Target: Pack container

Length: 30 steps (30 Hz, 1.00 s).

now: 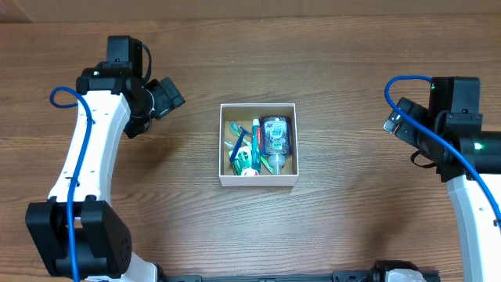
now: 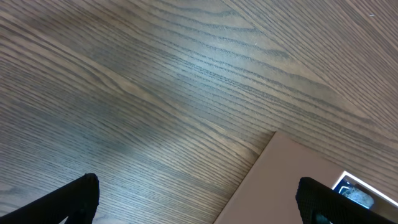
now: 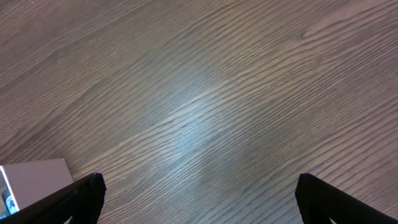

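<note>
Apparently the packing is all but finished: the container (image 1: 257,182) sits mid-counter (image 1: 344,227) between the arms, holding a bottle (image 1: 275,135), a toothpaste tube (image 1: 255,141) and a toothbrush (image 1: 236,146). No loose item shows, so the next move probably calls only for a check. The left tool (image 1: 171,94) and right tool (image 1: 394,119) hover well apart from the container, fingers spread and empty.

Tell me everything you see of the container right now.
The container is a small square cardboard box with white walls and rim and a brown inside, open-topped and upright. It sits flat in the middle of the wood table, holding a clear bottle, a toothpaste tube and toothbrushes. Nothing else touches it.
</note>
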Tool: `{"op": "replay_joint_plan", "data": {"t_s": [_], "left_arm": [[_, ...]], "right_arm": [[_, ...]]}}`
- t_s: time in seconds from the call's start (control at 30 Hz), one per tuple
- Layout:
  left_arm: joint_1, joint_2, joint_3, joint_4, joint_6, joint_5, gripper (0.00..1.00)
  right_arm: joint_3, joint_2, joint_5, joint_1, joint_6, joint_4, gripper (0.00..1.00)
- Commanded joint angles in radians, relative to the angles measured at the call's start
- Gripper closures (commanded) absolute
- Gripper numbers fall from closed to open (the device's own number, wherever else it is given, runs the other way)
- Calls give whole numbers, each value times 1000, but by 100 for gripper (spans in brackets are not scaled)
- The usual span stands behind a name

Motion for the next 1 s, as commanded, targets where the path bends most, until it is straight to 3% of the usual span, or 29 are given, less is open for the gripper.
{"op": "replay_joint_plan", "data": {"t_s": [0.0, 0.97], "left_arm": [[1, 4, 19, 2, -3, -14, 0], [1, 4, 19, 2, -3, -14, 0]], "right_arm": [[20, -1, 7, -3, 2, 3, 0], [19, -32, 7, -3, 2, 3, 0]]}}
